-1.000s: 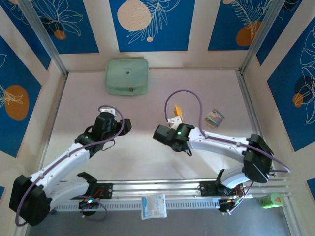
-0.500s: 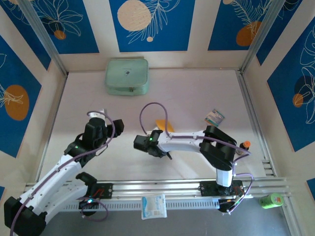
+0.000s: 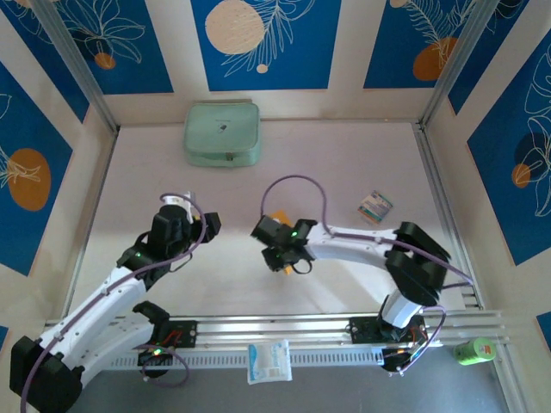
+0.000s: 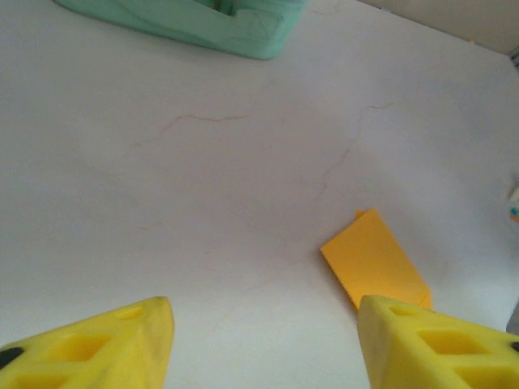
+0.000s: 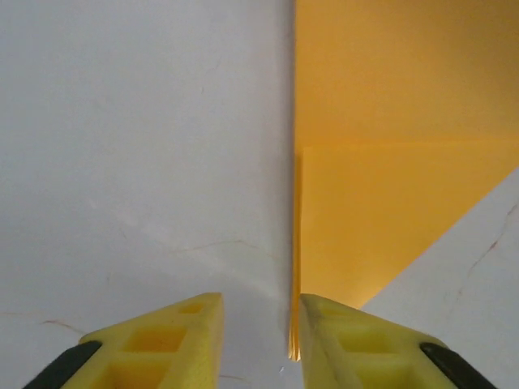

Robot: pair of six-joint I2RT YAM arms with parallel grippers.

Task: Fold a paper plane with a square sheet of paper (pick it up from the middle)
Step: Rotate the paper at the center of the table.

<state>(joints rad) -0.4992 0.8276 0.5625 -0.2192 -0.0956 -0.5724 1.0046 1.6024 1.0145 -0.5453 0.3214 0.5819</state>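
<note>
Paper partly folded; right claw narrow at its edge; left claw wide.

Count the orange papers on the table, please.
1. The folded orange paper lies near the middle of the table, its edge at the right gripper. From above, the arm covers most of it. More might hide under an arm.

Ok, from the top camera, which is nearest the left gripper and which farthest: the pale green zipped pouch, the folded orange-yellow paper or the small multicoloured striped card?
1. Pale green zipped pouch, just beyond the left gripper, slightly to its right.
2. Folded orange-yellow paper, to its right, mid-table.
3. Small multicoloured striped card, farther right still.
</note>
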